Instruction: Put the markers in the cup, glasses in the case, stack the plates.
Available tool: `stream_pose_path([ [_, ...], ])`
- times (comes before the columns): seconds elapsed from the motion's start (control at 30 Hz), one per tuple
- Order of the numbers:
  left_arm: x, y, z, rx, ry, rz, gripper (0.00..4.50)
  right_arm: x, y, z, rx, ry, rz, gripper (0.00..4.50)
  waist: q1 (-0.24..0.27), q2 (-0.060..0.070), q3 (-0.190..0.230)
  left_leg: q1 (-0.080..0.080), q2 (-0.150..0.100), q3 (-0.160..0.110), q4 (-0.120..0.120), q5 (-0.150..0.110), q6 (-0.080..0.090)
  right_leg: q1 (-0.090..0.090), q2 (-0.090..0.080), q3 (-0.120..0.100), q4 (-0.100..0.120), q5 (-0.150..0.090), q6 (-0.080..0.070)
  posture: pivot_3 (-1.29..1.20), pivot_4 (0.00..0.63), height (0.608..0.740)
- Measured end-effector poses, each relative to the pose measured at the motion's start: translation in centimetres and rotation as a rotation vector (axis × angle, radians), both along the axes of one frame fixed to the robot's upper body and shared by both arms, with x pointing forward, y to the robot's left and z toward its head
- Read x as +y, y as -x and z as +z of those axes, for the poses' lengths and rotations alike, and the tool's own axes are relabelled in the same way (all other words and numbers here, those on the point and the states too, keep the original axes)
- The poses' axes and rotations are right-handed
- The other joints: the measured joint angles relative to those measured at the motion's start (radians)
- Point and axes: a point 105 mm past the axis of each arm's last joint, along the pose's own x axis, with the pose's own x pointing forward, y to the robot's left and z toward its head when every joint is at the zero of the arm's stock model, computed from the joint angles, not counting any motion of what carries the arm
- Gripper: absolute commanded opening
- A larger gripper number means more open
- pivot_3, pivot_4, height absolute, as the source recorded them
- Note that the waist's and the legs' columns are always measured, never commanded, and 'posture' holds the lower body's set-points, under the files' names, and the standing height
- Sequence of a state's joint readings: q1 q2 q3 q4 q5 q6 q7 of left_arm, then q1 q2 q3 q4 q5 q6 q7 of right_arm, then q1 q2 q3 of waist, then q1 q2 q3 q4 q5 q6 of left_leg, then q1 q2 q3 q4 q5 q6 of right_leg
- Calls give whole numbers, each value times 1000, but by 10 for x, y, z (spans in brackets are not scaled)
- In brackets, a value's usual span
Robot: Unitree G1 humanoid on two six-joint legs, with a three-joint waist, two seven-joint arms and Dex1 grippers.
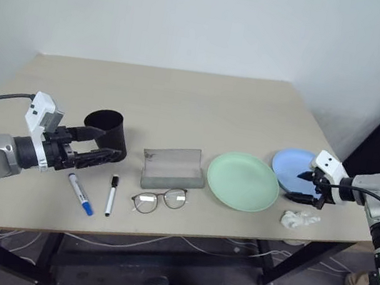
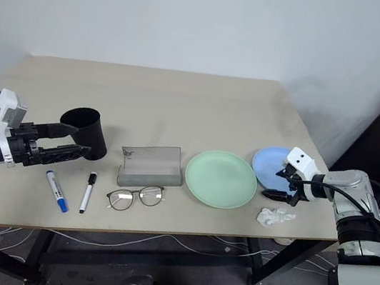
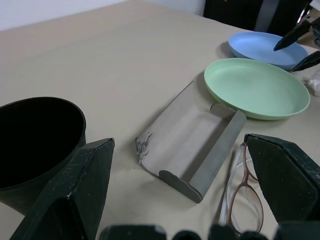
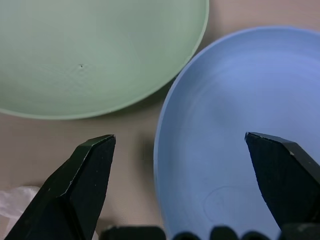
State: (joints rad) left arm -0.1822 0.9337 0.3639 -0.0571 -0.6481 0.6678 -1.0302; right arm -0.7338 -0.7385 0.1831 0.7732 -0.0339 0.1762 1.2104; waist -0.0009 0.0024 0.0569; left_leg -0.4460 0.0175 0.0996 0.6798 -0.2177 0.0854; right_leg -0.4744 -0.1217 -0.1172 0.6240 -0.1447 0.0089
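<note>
Nearest the camera, the markers [image 1: 81,193] and glasses [image 1: 159,200] lie loose at six o'clock on the counter [image 1: 182,98], cup [image 1: 110,132] empty at nine, case [image 1: 173,168] open, plates [image 1: 242,181] unstacked at three, left gripper [image 1: 95,148] and right gripper [image 1: 306,185] fingers spread, holding nothing: nothing done.

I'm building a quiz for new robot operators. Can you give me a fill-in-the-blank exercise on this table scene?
1. The right gripper hovers open over the light ____ plate.
2. The glasses lie on the table just in front of the open grey ____.
3. The left gripper has the black ____ beside its open fingers.
4. Beside the blue-capped marker lies a thinner marker with a ____ cap.

Missing words: blue; case; cup; black
</note>
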Motion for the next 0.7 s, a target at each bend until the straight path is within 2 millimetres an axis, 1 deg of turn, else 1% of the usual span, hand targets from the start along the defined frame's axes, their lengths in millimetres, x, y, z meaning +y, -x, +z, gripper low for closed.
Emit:
stream_pose_path([
  [0.1, -1, 0, 3, -10, -5, 2, 4432, 0, 0, -5, 7, 4, -4, 4500, 0, 0, 0, 0, 0, 0, 0, 0, 0, 0, 0, 0, 0, 0, 0, 0, 0, 701],
  [0.23, 0, 2, 0, 3, -3, 15, 4432, -4, 0, -12, 16, 23, -19, 4500, 0, 0, 0, 0, 0, 0, 0, 0, 0, 0, 0, 0, 0, 0, 0, 0, 0, 701],
  [0.33, -1, 3, -1, 5, 3, 10, 4432, -6, -1, -13, 12, 41, -22, 4500, 0, 0, 0, 0, 0, 0, 0, 0, 0, 0, 0, 0, 0, 0, 0, 0, 0, 701],
  [0.43, -2, 3, 0, 2, 6, 5, 4500, -5, -3, -14, 10, 37, -22, 3899, 0, 0, 0, 0, 1, 0, 0, 0, 0, 0, 0, -1, 0, 0, 0, 0, 0, 701],
  [0.5, -2, 4, -1, 5, 7, 6, 4500, -3, -5, -13, 5, 35, -21, 3247, 0, 0, 0, 0, 1, 0, 0, 0, 0, 1, 0, -1, 0, 0, 0, 0, 0, 701],
  [0.53, -2, 4, -2, 8, 7, 6, 4500, -3, -6, -12, 2, 36, -22, 2830, 0, 0, 0, 0, 1, 0, 0, 0, 0, 1, 0, -1, 0, 0, 0, 0, 0, 701],
  [0.63, -2, 4, -2, 10, 7, 7, 4500, -4, -6, -14, 0, 41, -30, 1840, 0, 0, 0, 0, 1, 0, 0, 0, 0, 0, 0, -1, 0, 0, 0, 0, 0, 701],
  [0.7, -2, 5, -3, 13, 4, 5, 4500, -3, -6, -15, -1, 44, -24, 1098, 0, 0, 0, 0, 1, 0, 1, 0, 0, 1, 0, -1, 0, 0, 0, 0, 0, 701],
])
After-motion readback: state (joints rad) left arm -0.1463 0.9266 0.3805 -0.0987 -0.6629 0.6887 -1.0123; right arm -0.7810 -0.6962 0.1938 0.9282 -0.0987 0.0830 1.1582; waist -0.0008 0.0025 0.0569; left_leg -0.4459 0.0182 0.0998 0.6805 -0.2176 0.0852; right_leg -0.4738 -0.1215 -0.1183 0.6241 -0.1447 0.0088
